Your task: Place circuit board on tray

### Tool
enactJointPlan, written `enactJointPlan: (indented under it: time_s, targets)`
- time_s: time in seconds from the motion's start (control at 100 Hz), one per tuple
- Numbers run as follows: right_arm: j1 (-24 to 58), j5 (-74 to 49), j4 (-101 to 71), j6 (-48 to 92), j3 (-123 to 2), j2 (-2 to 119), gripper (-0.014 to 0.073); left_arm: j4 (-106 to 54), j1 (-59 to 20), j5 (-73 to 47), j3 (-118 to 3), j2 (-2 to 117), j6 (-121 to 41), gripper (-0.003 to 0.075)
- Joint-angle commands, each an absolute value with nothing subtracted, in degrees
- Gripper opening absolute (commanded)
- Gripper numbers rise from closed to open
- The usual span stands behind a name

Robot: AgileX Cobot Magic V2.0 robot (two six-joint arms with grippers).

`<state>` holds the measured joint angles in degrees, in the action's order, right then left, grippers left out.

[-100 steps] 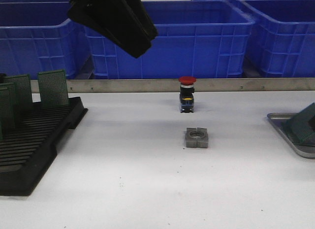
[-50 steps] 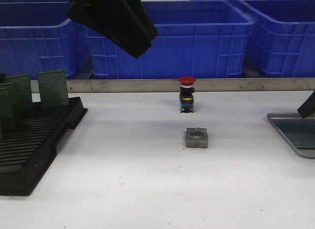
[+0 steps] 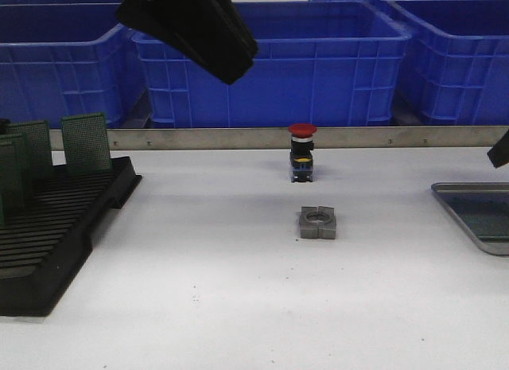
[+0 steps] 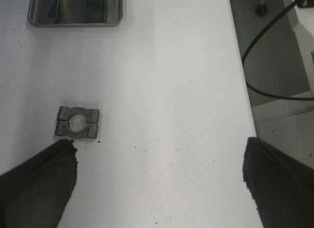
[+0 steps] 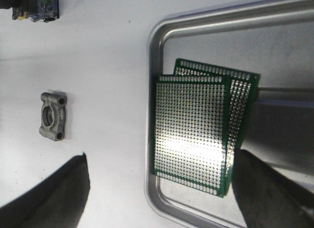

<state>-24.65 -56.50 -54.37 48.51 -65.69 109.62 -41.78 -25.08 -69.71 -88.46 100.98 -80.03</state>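
The circuit board (image 5: 194, 132) lay flat inside the tray (image 5: 206, 19), on top of a second green board (image 5: 243, 100) that showed from under its far edge. In my right wrist view it was close to one rim of the tray, and it did not touch the pincer. The right pincer (image 5: 162, 189) hung above it with the fingers (image 5: 54, 193) spread wide and nothing between them; one finger was over the desk (image 3: 238, 290), the other over the tray floor. In the front view I saw only a dark tip of that arm at the right edge, above the tray (image 3: 477, 219).

The left pincer (image 4: 159, 184) was also wide and empty, high over the middle of the desk, pointing down and to the right. Its fingers (image 4: 34, 189) framed bare white surface, with the grey metal clamp block (image 4: 78, 129) just beside one fingertip.

On the desk, the clamp block (image 3: 318, 223) stood near the red push button (image 3: 302, 153), well apart from the tray and from the black slotted rack (image 3: 56, 227) on the left, which held upright green boards (image 3: 86, 143). Blue bins (image 3: 318, 68) stood behind the metal strip at the far edge of the desk.
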Motion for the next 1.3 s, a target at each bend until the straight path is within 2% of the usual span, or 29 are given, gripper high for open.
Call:
enactJointPlan:
  time_s: [0.0, 0.22, 0.45, 0.63, 0.85, 1.29]
  targets:
    - [-24.8, -57.3, -56.3, 48.8, -67.3, 105.1, 0.0613, -45.7, -25.4, -67.7, -90.1, 97.5, -76.2, 0.0640]
    - [-21.7, -54.4, -55.9, 48.8, -67.3, 99.0, 0.0613, -43.2, -22.6, -60.4, -90.1, 93.3, -68.6, 0.0639]
    - [-15.0, -48.3, -54.2, 48.8, -66.9, 89.6, 0.0613, -43.1, -15.1, -50.1, -85.6, 85.0, -61.1, 0.0638]
    - [-9.4, -39.5, -52.7, 48.8, -63.3, 80.3, 0.0613, -43.6, -9.8, -36.3, -73.7, 74.9, -60.9, 0.0638]
    - [-5.0, -28.6, -51.5, 49.2, -56.2, 67.9, 0.0613, -43.9, -8.3, -20.0, -58.0, 59.9, -59.7, 0.0638]
    - [-4.7, -10.8, -50.4, 51.4, -34.4, 36.8, 0.0613, -53.4, -8.3, -3.1, -31.2, 33.7, -59.7, 0.0638]
